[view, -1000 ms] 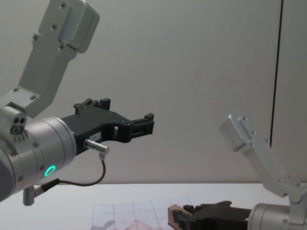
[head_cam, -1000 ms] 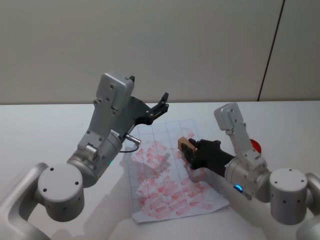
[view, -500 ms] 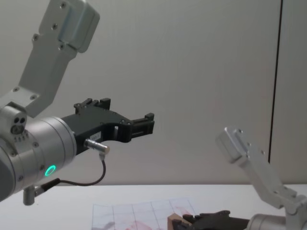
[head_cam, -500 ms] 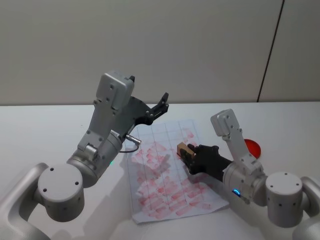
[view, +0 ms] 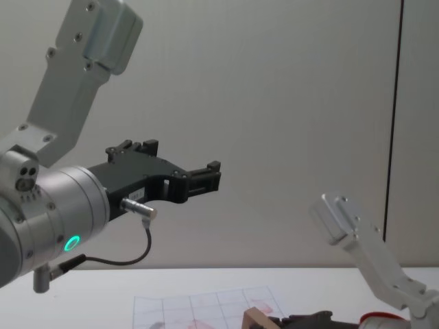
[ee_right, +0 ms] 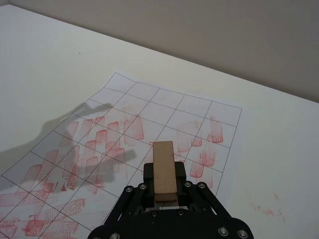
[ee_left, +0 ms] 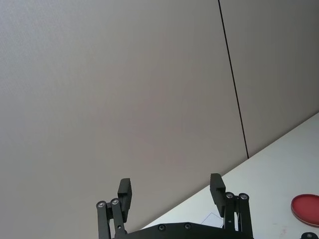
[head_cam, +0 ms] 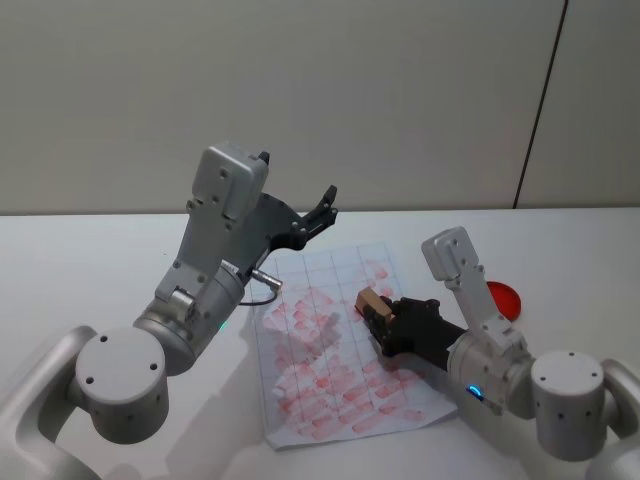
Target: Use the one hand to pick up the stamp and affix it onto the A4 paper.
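Done with the pick-up: holding the stamp (head_cam: 367, 300) clamped in the right gripper (head_cam: 376, 312), low over the paper (head_cam: 320, 385) near its right edge, toward the far corner. Cannot tell whether touching yet. Left to do, by the look of it: pressing down, then lifting off. Keeping the left gripper (ee_left: 170, 185) parked high over the table's (head_cam: 90, 250) left side, fingers spread wide, holding nothing.

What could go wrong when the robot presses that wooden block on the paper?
The right tool grips the stamp at one end, so it might tilt and print unevenly. The A4 paper is crowded with red marks, so a new print may overlap. The sheet looks loose and could slide. The left tool is parked open, raised above the table.
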`<state>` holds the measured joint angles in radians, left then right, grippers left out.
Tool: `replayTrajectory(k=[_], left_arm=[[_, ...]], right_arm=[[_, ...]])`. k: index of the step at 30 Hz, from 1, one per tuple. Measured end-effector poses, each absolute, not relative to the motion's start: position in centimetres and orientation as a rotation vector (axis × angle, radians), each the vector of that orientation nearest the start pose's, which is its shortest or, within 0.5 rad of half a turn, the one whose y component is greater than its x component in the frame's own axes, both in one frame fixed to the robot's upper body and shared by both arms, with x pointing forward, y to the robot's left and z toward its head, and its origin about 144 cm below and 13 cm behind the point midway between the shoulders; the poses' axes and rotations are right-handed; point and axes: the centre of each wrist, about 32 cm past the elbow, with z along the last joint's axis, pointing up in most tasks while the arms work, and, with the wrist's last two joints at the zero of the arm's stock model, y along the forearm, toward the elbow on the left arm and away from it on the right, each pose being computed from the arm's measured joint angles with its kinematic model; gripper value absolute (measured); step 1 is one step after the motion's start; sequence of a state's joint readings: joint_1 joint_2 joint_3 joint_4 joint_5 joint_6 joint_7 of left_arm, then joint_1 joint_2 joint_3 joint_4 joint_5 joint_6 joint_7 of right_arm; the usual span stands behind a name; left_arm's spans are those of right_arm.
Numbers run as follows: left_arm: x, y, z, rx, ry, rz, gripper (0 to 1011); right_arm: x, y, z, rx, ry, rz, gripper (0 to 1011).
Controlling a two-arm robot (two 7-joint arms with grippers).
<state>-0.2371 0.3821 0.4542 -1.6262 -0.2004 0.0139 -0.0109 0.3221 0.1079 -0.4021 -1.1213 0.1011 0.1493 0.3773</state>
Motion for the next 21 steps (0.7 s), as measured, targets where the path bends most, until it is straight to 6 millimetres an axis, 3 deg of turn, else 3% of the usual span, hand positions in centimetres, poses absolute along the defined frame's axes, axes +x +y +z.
replayTrajectory(k=[10,21], left_arm=[[49.2,19.8,120.4,0.061,-0.268,1.124,1001],[49.2,19.8,120.4,0.061,-0.268,1.124,1001]], right_arm=[[52.4,-16.2,110.9,-0.294,0.152,-0.872,224],[52.7,-16.7,115.8,-0.125,0.102,-0.904,224]])
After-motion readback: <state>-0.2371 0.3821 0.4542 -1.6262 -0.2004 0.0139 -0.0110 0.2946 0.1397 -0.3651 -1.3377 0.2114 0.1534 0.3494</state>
